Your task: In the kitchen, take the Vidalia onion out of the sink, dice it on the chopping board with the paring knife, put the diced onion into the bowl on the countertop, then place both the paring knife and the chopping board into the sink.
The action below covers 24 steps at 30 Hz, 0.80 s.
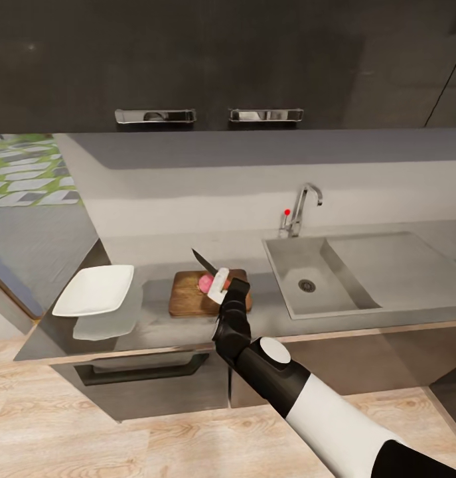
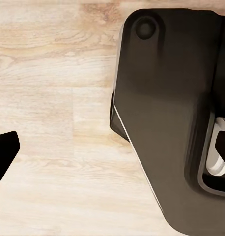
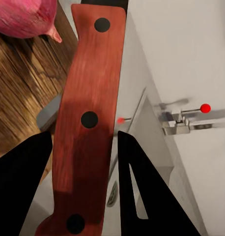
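Note:
The dark brown chopping board (image 1: pixel 188 299) lies on the grey countertop (image 1: pixel 154 255), left of the sink (image 1: pixel 320 275). On the board rests the pinkish Vidalia onion (image 1: pixel 205 284) (image 3: pixel 24 17). My right gripper (image 1: pixel 220 282) (image 3: pixel 85 142) hovers just to the right of the onion, shut on the paring knife's red handle (image 3: pixel 88 123). The dark blade (image 1: pixel 202 260) points up and to the far left, past the onion. The white square bowl (image 1: pixel 95 290) sits at the counter's left end. In the left wrist view, my left gripper (image 2: pixel 112 152) hangs over the wooden floor, with one dark fingertip (image 2: pixel 3 153) at the picture's edge.
The chrome tap (image 1: pixel 302 207) with its red knob (image 1: pixel 287 212) stands behind the sink basin. Dark wall cabinets (image 1: pixel 208 60) hang above the counter. A dark part of the robot's body (image 2: pixel 166 118) is close to the left gripper. Light wooden floor (image 1: pixel 88 425) lies in front.

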{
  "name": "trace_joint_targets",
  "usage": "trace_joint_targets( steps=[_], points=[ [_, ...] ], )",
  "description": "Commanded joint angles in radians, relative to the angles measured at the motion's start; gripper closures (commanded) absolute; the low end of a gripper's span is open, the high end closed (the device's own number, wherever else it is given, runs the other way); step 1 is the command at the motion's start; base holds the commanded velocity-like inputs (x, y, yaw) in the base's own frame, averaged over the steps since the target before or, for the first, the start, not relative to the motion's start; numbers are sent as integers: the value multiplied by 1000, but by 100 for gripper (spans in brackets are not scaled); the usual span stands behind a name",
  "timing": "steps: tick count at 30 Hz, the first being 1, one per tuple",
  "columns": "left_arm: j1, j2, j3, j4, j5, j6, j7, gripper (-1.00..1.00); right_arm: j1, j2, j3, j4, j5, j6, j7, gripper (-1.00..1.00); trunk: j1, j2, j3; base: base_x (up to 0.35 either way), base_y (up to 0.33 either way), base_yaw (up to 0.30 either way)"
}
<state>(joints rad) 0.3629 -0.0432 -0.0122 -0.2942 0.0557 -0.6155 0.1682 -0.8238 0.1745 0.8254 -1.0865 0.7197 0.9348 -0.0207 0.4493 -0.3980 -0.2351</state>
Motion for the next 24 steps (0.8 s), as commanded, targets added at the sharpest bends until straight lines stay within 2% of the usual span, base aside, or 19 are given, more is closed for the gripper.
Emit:
trace_joint_targets(
  steps=[1,8,14,24],
  points=[
    [1,0,-2,-2,6,-1,1,-100,-1,0,3,3,0,6,-2,100,1,-2,-2,13,-3,0],
    [1,-1,-2,-2,6,-1,1,-100,-1,0,3,28,-2,6,-2,100,1,-2,-2,3,-1,0],
    [1,-1,-2,-2,6,-1,1,-100,-1,0,3,56,-34,6,-2,100,1,-2,-2,0,0,0],
    [1,-1,-2,-1,6,-1,1,-100,-1,0,3,72,-41,5,-2,100,1,-2,-2,0,0,0]
  ],
)
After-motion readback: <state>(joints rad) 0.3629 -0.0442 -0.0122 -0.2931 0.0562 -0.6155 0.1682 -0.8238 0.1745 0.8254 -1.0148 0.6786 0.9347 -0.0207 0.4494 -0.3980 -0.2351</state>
